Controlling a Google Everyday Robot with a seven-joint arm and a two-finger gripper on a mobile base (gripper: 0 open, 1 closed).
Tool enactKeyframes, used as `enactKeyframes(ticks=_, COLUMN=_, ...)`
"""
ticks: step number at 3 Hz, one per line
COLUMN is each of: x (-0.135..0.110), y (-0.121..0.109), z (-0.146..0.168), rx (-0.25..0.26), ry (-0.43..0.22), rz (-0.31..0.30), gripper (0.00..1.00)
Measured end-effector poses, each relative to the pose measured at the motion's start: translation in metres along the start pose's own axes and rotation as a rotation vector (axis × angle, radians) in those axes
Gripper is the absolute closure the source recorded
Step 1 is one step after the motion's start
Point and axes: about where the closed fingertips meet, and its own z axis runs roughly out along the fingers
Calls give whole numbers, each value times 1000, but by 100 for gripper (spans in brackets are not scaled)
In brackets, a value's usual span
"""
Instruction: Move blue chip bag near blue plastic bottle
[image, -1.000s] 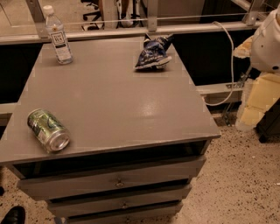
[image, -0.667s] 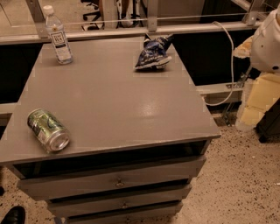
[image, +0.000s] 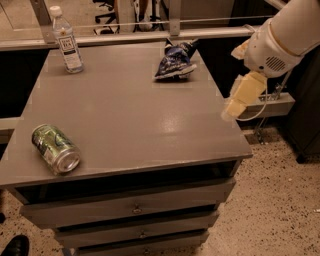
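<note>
Now your gripper (image: 234, 106) hangs just off the table's (image: 130, 115) right edge; you cannot tell whether it is released or clenched. Left of it and farther back, apart, the blue chip bag (image: 175, 64) lies crumpled. The blue plastic bottle (image: 66, 42) stands upright at the back-left corner; the green can (image: 55, 148) lies on its side front-left.

A green can (image: 55, 148) lies on its side near the gray table's (image: 150, 115) front left corner. Drawers (image: 135, 207) sit underneath. A black shoe (image: 15, 246) is on the floor (image: 280, 210).
</note>
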Motion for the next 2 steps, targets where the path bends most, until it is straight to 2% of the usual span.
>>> enactKeyframes(ticks=1, x=-31, y=-44, z=44, rx=21, ry=-148, rz=48, gripper=0)
enactKeyframes(ticks=2, x=-51, y=-87, z=79, rx=62, ry=-256, rz=96, gripper=0)
